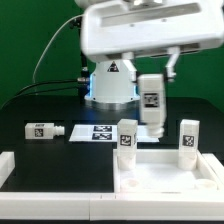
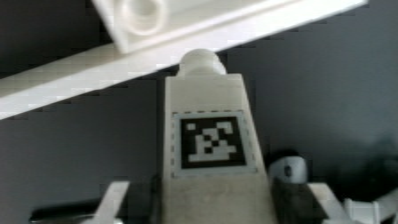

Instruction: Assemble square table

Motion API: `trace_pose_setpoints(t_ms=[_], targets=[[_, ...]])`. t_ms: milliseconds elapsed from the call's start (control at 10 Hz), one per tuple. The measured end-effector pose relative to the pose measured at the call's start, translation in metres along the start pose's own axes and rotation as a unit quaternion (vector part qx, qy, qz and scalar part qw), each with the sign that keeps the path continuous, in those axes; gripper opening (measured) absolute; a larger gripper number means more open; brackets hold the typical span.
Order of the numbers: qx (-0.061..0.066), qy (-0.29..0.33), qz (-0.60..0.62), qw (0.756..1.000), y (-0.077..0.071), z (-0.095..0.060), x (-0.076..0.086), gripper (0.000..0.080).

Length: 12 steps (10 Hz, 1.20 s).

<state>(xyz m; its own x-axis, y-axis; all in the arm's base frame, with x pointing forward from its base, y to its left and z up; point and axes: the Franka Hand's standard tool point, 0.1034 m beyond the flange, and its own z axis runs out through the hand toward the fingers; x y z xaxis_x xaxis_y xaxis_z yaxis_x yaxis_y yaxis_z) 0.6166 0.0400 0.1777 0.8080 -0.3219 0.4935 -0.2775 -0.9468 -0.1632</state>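
At ext. view's left, loose leg (image 1: 45,130) flat on table (image 1: 30,105). Then standing leg (image 1: 126,140) upright on square table top (image 1: 165,178); held leg (image 1: 151,102) above, gripper (image 1: 150,92) clamped on it; right leg (image 1: 188,140) upright. Keep held leg plumb, peg (image 2: 201,62) over free corner, lower slowly.

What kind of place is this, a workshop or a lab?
Most likely a robotics lab bench: a white robot arm stands on a black table, a green backdrop hangs behind, and white furniture legs carry printed square tags.
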Motion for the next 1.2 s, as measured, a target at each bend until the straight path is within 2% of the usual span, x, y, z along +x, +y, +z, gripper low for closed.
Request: trace_pose_setpoints(t_ms=[200,400,500,600,700,800,1200], targets=[[-0.007,0.003,-0.022,1.0,0.01,0.002,0.0,0.0286],[-0.006,0.001,-0.025,1.0,0.007,0.004,-0.002,0.0286],[-0.003,-0.007,-0.054,0.998,-0.011,0.012,-0.008,0.0286],[0.001,-0.019,-0.097,0.995,-0.038,0.026,-0.016,0.0286],[0.001,-0.028,-0.135,0.991,-0.045,0.035,-0.022,0.0286],[0.0,-0.017,-0.119,0.993,-0.04,0.034,-0.021,0.0286],[0.0,-0.02,-0.12,0.993,-0.042,0.037,-0.025,0.0286]])
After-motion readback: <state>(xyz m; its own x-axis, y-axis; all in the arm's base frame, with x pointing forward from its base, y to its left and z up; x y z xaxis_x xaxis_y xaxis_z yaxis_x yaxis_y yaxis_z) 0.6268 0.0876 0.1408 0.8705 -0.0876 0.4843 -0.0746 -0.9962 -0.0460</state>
